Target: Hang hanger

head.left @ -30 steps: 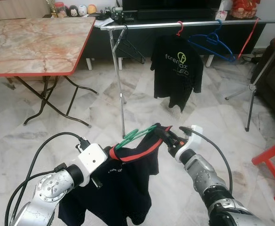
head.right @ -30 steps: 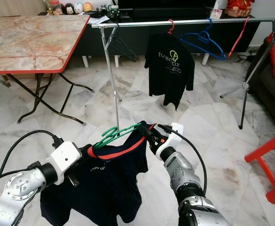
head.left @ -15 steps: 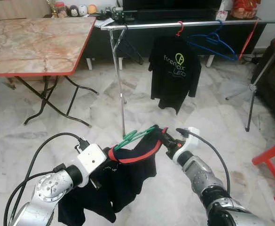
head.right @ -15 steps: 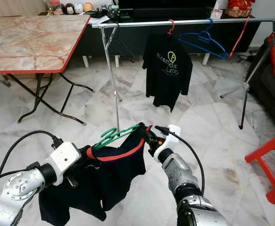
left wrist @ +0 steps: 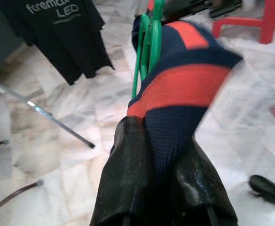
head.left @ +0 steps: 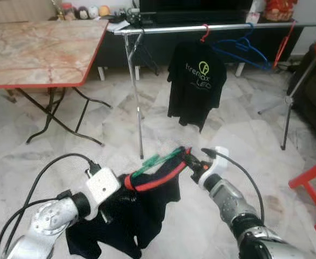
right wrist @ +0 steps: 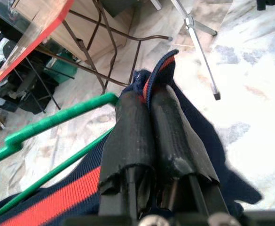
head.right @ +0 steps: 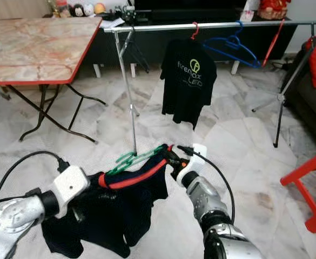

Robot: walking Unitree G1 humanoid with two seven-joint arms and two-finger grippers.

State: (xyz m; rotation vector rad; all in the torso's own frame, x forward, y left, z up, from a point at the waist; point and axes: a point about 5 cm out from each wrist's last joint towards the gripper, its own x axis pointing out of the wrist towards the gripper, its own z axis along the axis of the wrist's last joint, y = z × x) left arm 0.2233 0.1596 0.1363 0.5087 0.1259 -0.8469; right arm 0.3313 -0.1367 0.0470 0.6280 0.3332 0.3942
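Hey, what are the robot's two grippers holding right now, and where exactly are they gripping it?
Both hold the navy shirt by its red-banded collar: left gripper at one side, right gripper at the other, beside the green hanger.

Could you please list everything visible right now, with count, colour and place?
Navy shirt with red collar: one, stretched between both grippers.
Green hanger: one, lying at the shirt's collar.
Clothes rail: one, silver, ahead of the robot.
Black T-shirt: one, on a red hanger on the rail.
Blue hanger: one, on the rail's right part.
Black hanger: one, near the rail's left end.
Folding table: one, marble top, red edge, far left.
Red stool: one, right edge.
Left gripper: shut on the collar.
Right gripper: shut on the collar.
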